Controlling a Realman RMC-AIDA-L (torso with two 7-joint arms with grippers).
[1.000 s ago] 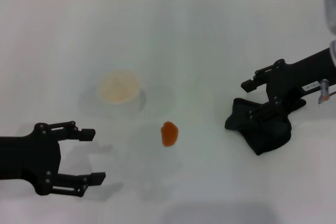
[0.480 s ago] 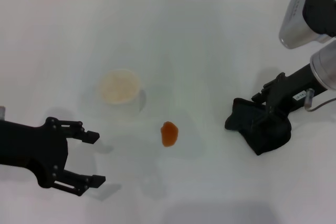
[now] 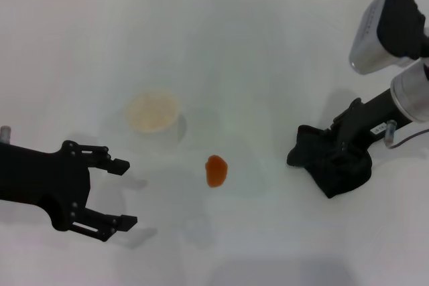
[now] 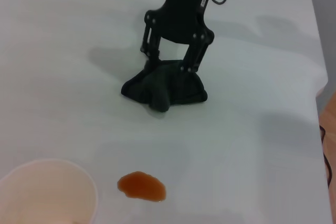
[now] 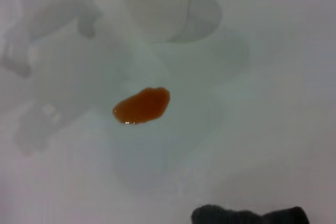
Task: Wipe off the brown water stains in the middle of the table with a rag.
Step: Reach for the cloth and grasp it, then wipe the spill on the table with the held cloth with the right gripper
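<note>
The brown water stain (image 3: pixel 216 170) is a small orange-brown blob in the middle of the white table (image 3: pixel 255 51); it also shows in the left wrist view (image 4: pixel 142 186) and the right wrist view (image 5: pixel 142 105). The black rag (image 3: pixel 332 164) lies bunched to its right, apart from it, and also shows in the left wrist view (image 4: pixel 165 88). My right gripper (image 3: pixel 337 144) points down onto the rag, jaws apart, fingertips (image 4: pixel 191 67) pressed into the rag's top. My left gripper (image 3: pixel 124 192) is open and empty at the front left.
A translucent white cup (image 3: pixel 153 113) with a cream inside stands behind and to the left of the stain. The right arm's silver link (image 3: pixel 385 25) hangs over the far right. The table's far edge meets a tiled wall.
The right arm has come down and tipped its gripper down onto the rag, which has stayed put. The left gripper has shifted a little forward and turned.
</note>
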